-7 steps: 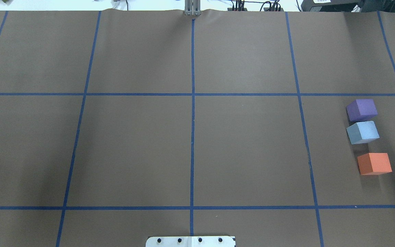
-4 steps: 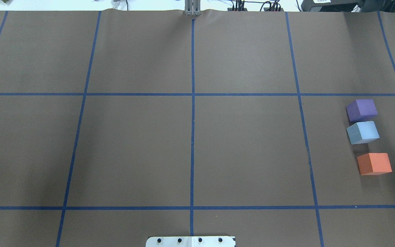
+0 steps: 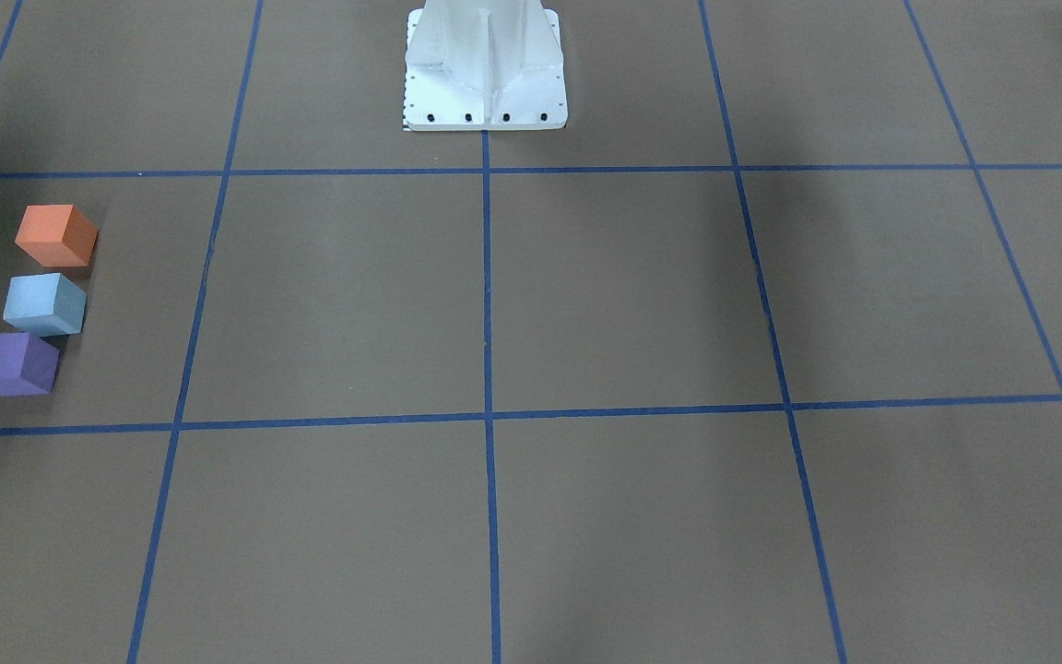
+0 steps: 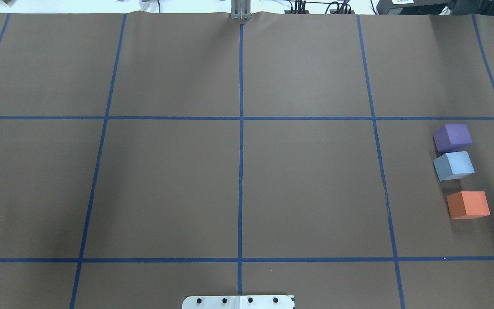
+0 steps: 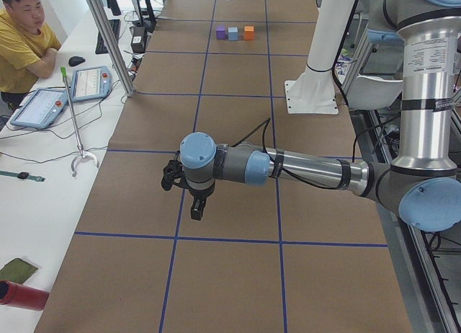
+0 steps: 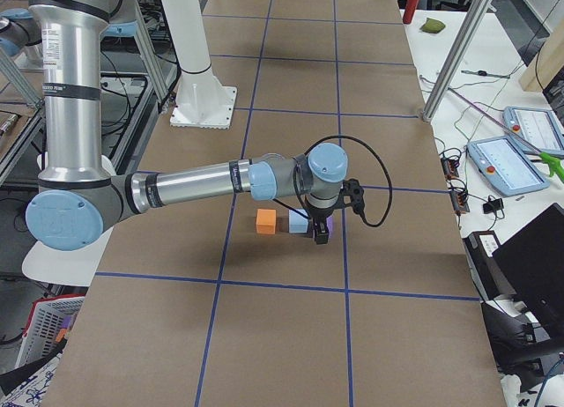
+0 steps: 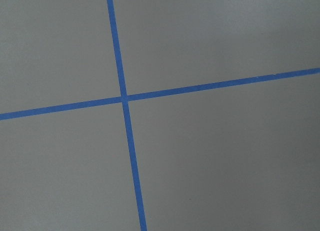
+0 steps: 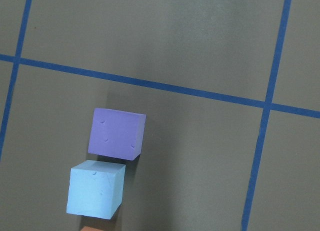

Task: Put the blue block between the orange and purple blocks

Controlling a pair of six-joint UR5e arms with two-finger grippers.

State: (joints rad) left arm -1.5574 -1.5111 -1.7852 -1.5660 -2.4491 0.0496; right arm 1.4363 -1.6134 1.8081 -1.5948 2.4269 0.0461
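Blue block (image 3: 44, 304) lies, in the front-facing view, between the orange block (image 3: 56, 235) and the purple block (image 3: 13, 364) near the left edge of the view; overhead it sits just beside the purple one, a small gap from the orange, so the placing looks done. From the left side the left claw (image 5: 196, 210) hangs over the table's left end, from the right side the right claw (image 6: 319, 233) hangs above the row, and both are fully open. The right wrist view shows the blue block resting free on the table.
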